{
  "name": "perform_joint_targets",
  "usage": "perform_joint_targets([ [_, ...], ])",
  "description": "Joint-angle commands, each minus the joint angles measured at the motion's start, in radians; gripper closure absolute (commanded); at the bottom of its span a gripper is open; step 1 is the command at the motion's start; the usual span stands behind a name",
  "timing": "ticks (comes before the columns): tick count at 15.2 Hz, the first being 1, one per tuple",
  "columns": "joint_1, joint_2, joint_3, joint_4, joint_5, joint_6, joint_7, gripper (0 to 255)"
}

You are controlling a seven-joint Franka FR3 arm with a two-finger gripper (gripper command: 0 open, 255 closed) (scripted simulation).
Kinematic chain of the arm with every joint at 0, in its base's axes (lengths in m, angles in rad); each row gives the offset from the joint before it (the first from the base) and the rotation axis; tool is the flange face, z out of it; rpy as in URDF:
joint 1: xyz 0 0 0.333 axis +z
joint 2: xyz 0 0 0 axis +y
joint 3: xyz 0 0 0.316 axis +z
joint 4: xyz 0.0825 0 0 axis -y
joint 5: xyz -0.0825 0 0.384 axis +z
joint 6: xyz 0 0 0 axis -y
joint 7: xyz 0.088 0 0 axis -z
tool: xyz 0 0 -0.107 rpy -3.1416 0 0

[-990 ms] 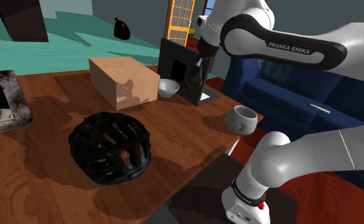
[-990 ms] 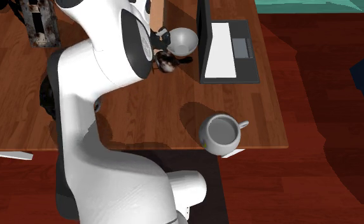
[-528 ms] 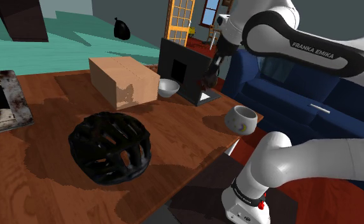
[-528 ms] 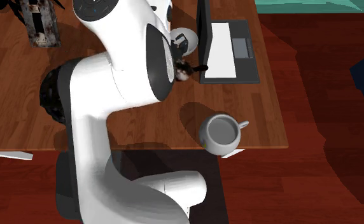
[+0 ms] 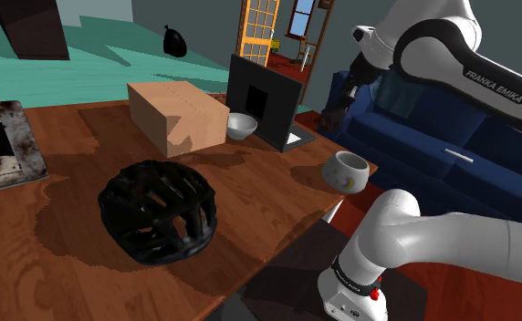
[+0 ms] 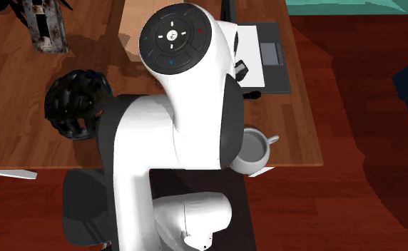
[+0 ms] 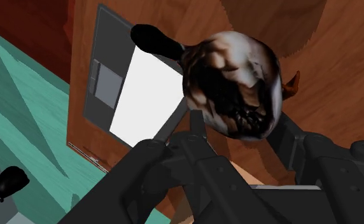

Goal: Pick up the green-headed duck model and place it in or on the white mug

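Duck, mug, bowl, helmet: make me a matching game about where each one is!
1 duck model
2 white mug
3 white bowl
4 black helmet

A between cardboard box and laptop
B clasped in the gripper
C on the table by the arm's base
D shoulder view's lower left of the box

Pairs: 1-B, 2-C, 3-A, 4-D

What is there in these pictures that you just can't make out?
Wrist view: the duck held in the gripper looks mottled brown and white; no green head can be made out.
Shoulder view: duck and gripper merge into one dark shape.
Second exterior view: the arm covers part of the mug.
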Motion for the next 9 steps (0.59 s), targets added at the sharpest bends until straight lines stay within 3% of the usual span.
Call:
perform_joint_targets([
  [1, -0.011, -0.046, -0.029, 0.005, -0.017, -0.04, -0.043, 255],
  [7, -0.048, -0.154, -0.125, 0.03, -0.081, -0.136, -0.171, 255],
  [9, -0.051, -0.174, -0.131, -0.004, -0.087, -0.122, -0.168, 255],
])
